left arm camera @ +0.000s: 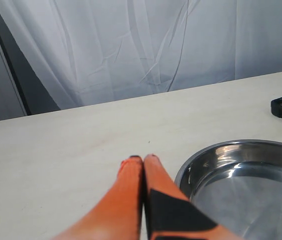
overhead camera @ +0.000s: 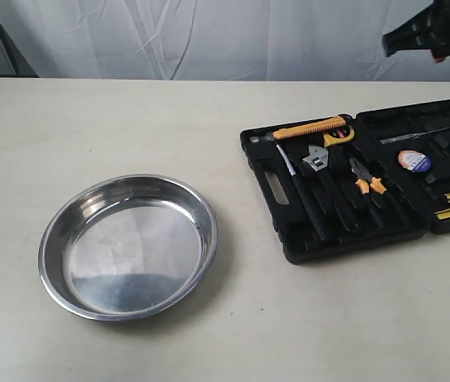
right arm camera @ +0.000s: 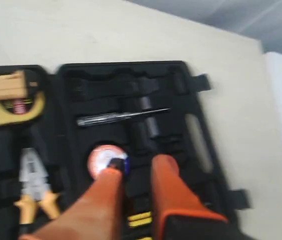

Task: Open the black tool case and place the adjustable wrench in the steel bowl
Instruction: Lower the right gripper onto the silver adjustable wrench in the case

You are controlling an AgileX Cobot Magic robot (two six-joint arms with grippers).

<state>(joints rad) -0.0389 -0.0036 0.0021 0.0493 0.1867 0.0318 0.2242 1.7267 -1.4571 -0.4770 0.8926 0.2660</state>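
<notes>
Pale cream, the flat counter [overhead camera: 129, 119] took up most of my exterior view, and everything stood on it. On its left sat the wide, shallow, round stainless-steel bowl [overhead camera: 129, 259], shiny and with nothing in it. Well apart to the right lay the flat rectangular black moulded-plastic tool case [overhead camera: 352, 237], both halves spread open on the counter, so I judged the first part of the job done.

The small adjustable wrench with the silver metal head and black handle [overhead camera: 318, 161] rested in its recess in the half nearer the bowl, just beside the orange-handled pliers [overhead camera: 365, 181]. Nothing touched it. Picking it up, carrying it across and setting it in the bowl were all left to do, by my reckoning.

The right arm [overhead camera: 436, 32] hung high above the far right end of the case. Through its wrist camera, blurred as it was, I saw its jaws parted with a clear gap, empty, the orange fingers [right arm camera: 170, 185] over the lid half, not over the wrench.

The left arm's jaws rested pressed together, holding nothing, with the orange fingers [left arm camera: 131, 195] high over bare counter just beside the bowl's rim.
</notes>
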